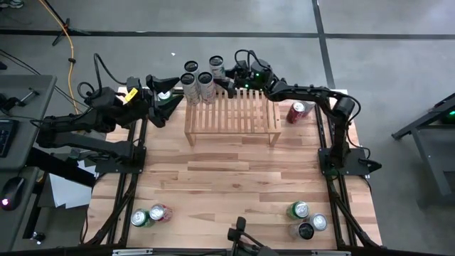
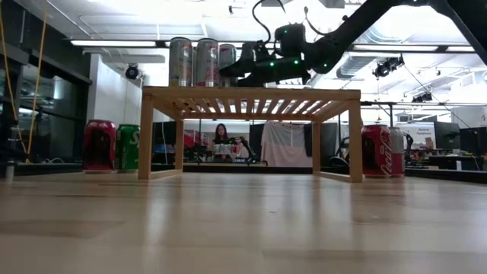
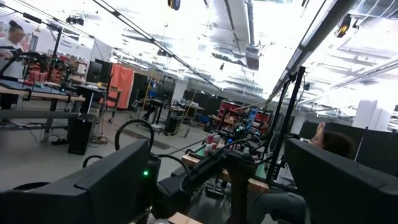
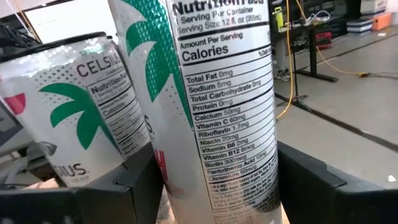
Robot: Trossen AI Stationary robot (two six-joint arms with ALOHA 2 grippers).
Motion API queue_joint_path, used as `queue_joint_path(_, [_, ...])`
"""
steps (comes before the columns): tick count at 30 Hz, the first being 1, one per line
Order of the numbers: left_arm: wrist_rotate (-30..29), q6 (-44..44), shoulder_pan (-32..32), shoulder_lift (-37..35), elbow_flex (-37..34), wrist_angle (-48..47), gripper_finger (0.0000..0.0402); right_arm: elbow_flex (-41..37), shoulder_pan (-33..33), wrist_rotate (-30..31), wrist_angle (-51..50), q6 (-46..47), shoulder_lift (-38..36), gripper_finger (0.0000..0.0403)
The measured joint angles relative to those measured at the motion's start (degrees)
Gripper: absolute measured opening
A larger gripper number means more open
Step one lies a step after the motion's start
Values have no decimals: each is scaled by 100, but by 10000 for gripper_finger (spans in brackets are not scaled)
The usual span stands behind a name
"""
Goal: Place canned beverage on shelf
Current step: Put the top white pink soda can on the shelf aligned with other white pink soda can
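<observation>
Shelf: low light-wood rack (image 1: 232,114) with a slatted top, stood at the far middle of the worktop (image 1: 227,188).
Cans on shelf: tall silver cans clustered at the rack's far left corner; three showed above its top in the low view.
Can in hand: tall white can (image 4: 214,106) with a green palm print and a nutrition panel, upright at the back edge of the rack, just beside a matching can (image 4: 87,109).
Right gripper (image 1: 229,75): reached over the rack's far edge; its fingers (image 4: 134,183) stood either side of the can, partly closed and seemingly gripping its lower body.
Left gripper (image 1: 165,99): waited near the rack's left end, fingers (image 3: 87,186) spread wide and holding nothing.
Step in hand, as judged: setting the can on the slats beside its neighbours.
Handling advice: keep the can upright, seat its base flat across the slats clear of the edge, open the fingers only once it rests, then back away without brushing the neighbour.
Risk: a tall narrow can tips easily.
Spare cans: red can (image 1: 298,112) stood by the rack's right leg; two cans at the near left corner, three at the near right.
Surface: pale plank worktop.
Room: grey concrete floor, cables, benches, bright ceiling lights; a person sat far behind the rack.
</observation>
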Motion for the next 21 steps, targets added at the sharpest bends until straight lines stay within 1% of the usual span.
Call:
queue_joint_path(9, [0,3,0,2,0,-2,367,6,-2,8,38,-171,6,239])
queue_joint_path(14, [0,2,0,2,0,-2,367,6,0,62,38,-174,6,252])
queue_joint_path(17, [2,-1,0,3,0,-2,367,6,2,193,38,-174,6,255])
queue_joint_path(21, [2,-33,0,4,0,-2,367,6,15,201,5,-172,6,257])
